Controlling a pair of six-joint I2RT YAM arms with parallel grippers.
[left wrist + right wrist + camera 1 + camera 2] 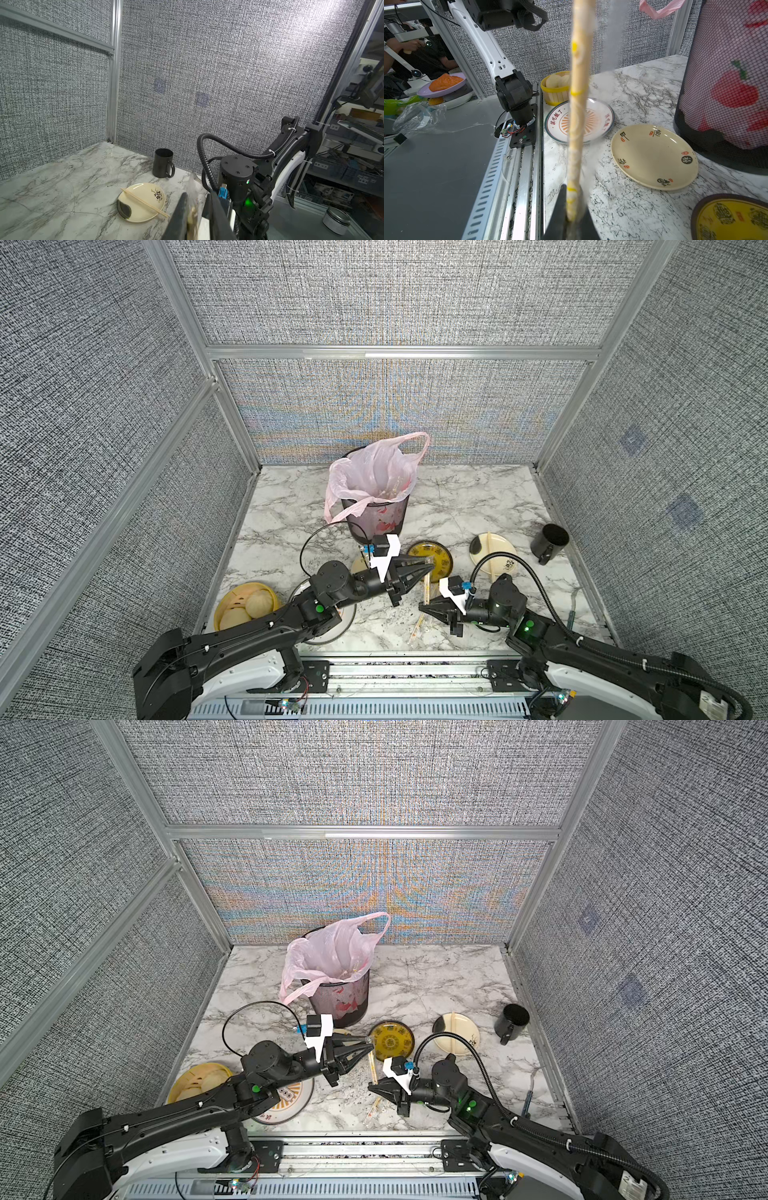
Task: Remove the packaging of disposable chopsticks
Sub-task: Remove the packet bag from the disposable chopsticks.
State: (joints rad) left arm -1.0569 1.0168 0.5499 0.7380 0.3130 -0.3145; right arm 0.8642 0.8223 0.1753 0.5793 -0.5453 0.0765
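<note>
A pair of disposable chopsticks (427,589) in its clear packaging (194,182) stands tilted between my two grippers. My right gripper (422,608) is shut on its lower end (572,207). Higher up, over the yellow plate's edge, my left gripper (432,565) has its jaws a little apart around the top end. There the stick tip (192,216) lies against one finger, with a gap to the other. The sleeve's loose end pokes out past the fingers. A second wrapped pair (417,628) lies on the marble near the front edge. A bare pair (145,203) rests on a cream plate (143,218).
A mesh bin lined with a pink bag (376,506) stands behind the left gripper. Around it are a yellow plate (442,558), a cream plate with characters (654,155), a patterned plate (291,1098), a steamer of buns (245,605) and a black mug (548,543).
</note>
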